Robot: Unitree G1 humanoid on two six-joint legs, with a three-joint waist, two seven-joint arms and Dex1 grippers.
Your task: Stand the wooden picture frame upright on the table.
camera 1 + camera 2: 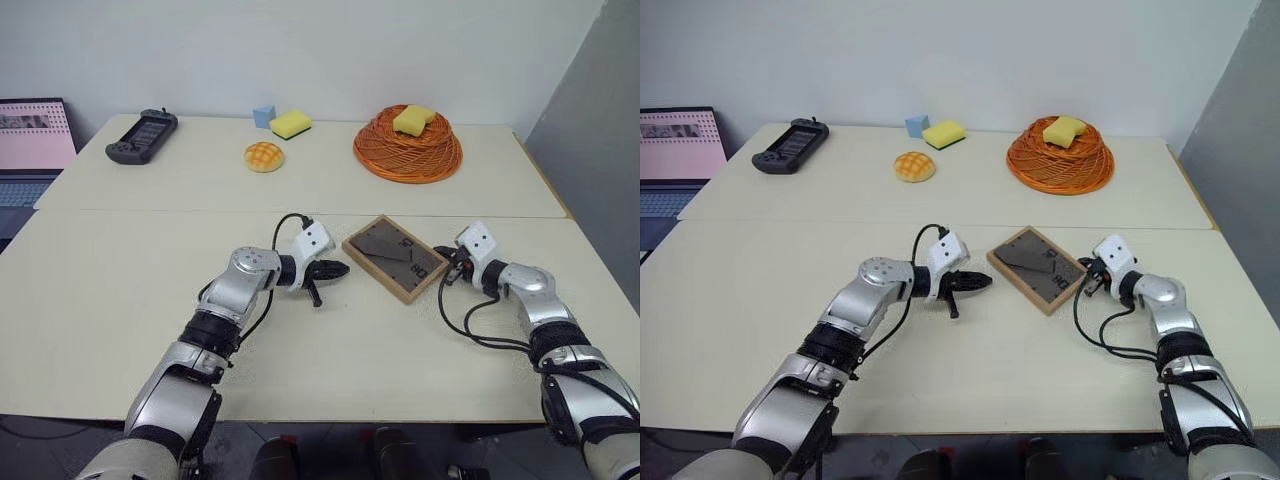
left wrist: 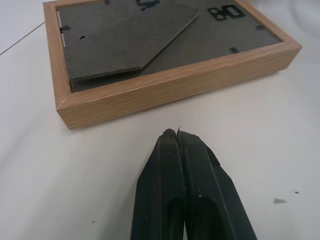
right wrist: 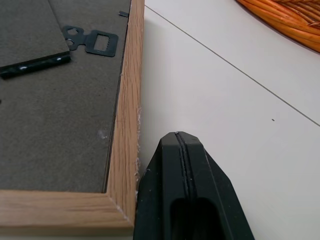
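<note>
Your wooden picture frame (image 1: 396, 257) lies flat on the table (image 1: 120, 290), back panel up, on the near slab just this side of the seam. Its long axis runs diagonally, from the far-left corner toward the near-right corner, so no edge sits square to you. The stand flap (image 2: 125, 42) lies folded against the dark back, its pointed end aimed at the frame's right end, where the metal hanger (image 3: 92, 41) sits.

Your left gripper (image 1: 335, 269) hovers just off the frame's left long edge, fingers pressed together on nothing, apart from the wood. Your right gripper (image 3: 182, 150) is also clenched empty, right beside the frame's right-hand corner; whether it touches the wood is hard to tell.

On the far slab sit an orange woven basket (image 1: 408, 148) holding a yellow sponge (image 1: 413, 119), a bread bun (image 1: 264, 156), another yellow sponge (image 1: 291, 123), a blue block (image 1: 263, 116) and a handheld game console (image 1: 142, 136).
</note>
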